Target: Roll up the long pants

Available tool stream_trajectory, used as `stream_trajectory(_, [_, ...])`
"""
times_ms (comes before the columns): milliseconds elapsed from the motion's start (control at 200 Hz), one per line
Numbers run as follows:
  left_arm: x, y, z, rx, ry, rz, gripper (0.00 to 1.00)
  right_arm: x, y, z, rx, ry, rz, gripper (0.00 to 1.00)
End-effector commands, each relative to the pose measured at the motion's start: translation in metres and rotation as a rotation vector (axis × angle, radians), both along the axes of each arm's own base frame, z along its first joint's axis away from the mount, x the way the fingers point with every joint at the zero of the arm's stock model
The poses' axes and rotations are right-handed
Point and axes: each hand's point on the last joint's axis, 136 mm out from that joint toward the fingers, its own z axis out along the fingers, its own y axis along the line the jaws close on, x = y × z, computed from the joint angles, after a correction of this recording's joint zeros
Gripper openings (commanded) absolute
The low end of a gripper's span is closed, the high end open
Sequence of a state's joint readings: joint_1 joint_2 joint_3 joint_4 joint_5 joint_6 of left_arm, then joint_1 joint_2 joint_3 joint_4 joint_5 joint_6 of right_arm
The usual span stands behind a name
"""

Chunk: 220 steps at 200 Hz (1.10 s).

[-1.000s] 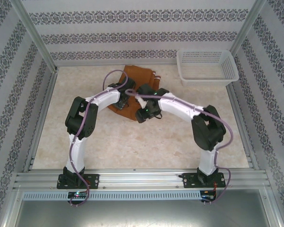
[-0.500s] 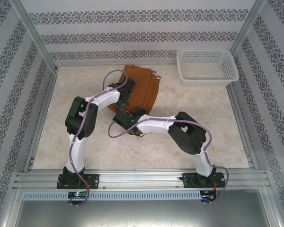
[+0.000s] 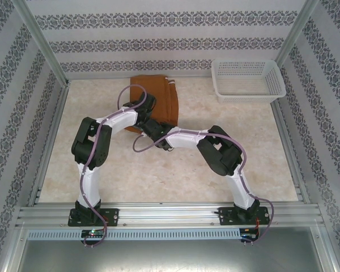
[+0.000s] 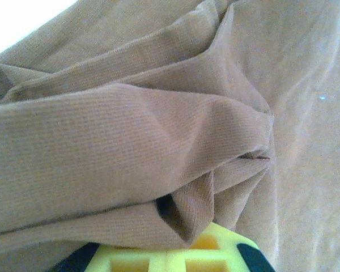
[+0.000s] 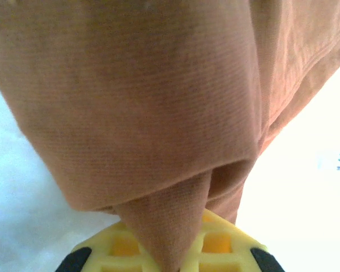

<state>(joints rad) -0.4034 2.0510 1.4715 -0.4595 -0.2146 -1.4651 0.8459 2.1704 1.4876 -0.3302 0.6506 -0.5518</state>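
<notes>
The long pants point(image 3: 161, 95) are a rust-brown folded bundle at the back middle of the table. My left gripper point(image 3: 145, 107) sits on their near-left part and my right gripper point(image 3: 149, 126) at their near edge, just in front of the left one. In the left wrist view, creased brown cloth point(image 4: 130, 124) runs down into the yellow fingers point(image 4: 215, 249), and my left gripper point(image 4: 178, 246) is shut on a fold. In the right wrist view, a pointed tuck of cloth point(image 5: 158, 221) is pinched in my right gripper point(image 5: 164, 252), which is shut on it.
A white mesh basket point(image 3: 249, 97) stands at the back right corner, apart from the pants. Patterned walls and metal posts point(image 3: 42, 42) close in the back and sides. Bare pale tabletop point(image 3: 158, 175) lies in front of the arms' elbows.
My right arm has swung left and folded, bringing its gripper to the pants' near edge. The pants have turned from slanted to straighter and shifted back and left. The left gripper moved slightly left.
</notes>
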Motion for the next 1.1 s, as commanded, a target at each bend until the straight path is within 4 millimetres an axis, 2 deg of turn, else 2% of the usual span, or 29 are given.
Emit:
stream_trajectory(0, [-0.028, 0.014, -0.002, 0.034, 0.105, -0.029, 0.16, -0.008, 0.004, 0.015, 0.130, 0.048, -0.027, 0.00])
stream_trajectory(30, [-0.025, 0.017, 0.004, 0.031, 0.095, -0.024, 0.37, -0.012, 0.005, 0.020, 0.158, 0.059, -0.041, 0.00])
stream_trajectory(50, [-0.023, 0.018, 0.010, 0.030, 0.086, -0.022, 0.57, -0.015, 0.006, 0.022, 0.176, 0.074, -0.044, 0.00])
stream_trajectory(90, [-0.019, 0.023, 0.021, 0.027, 0.066, -0.014, 0.92, -0.023, 0.007, 0.026, 0.212, 0.109, -0.056, 0.00])
stream_trajectory(100, [-0.017, 0.025, 0.024, 0.026, 0.059, -0.011, 0.97, -0.025, 0.006, 0.027, 0.219, 0.121, -0.062, 0.00])
stream_trajectory(115, [-0.016, 0.027, 0.029, 0.027, 0.052, -0.007, 1.00, -0.027, 0.006, 0.029, 0.234, 0.137, -0.074, 0.00])
stream_trajectory(275, [-0.012, 0.045, 0.074, 0.013, -0.032, 0.027, 1.00, -0.052, 0.008, 0.041, 0.376, 0.324, -0.166, 0.00])
stream_trajectory(410, [-0.020, 0.052, 0.095, 0.002, -0.076, 0.036, 1.00, -0.064, 0.015, 0.055, 0.516, 0.496, -0.244, 0.00])
stream_trajectory(535, [-0.030, 0.049, 0.097, -0.028, -0.073, 0.025, 1.00, -0.067, 0.018, 0.068, 0.619, 0.643, -0.336, 0.00])
stream_trajectory(719, [-0.046, 0.039, 0.081, -0.070, -0.049, 0.017, 1.00, -0.065, 0.028, 0.075, 0.813, 0.937, -0.467, 0.00])
stream_trajectory(814, [-0.047, 0.033, 0.075, -0.073, -0.043, 0.009, 1.00, -0.065, 0.034, 0.079, 0.848, 1.043, -0.493, 0.00])
stream_trajectory(944, [-0.045, 0.025, 0.073, -0.083, -0.020, -0.011, 1.00, -0.064, 0.037, 0.069, 0.846, 1.159, -0.569, 0.00])
stream_trajectory(1094, [-0.041, 0.024, 0.092, -0.082, -0.050, -0.029, 1.00, -0.057, 0.032, 0.051, 0.860, 1.221, -0.655, 0.00])
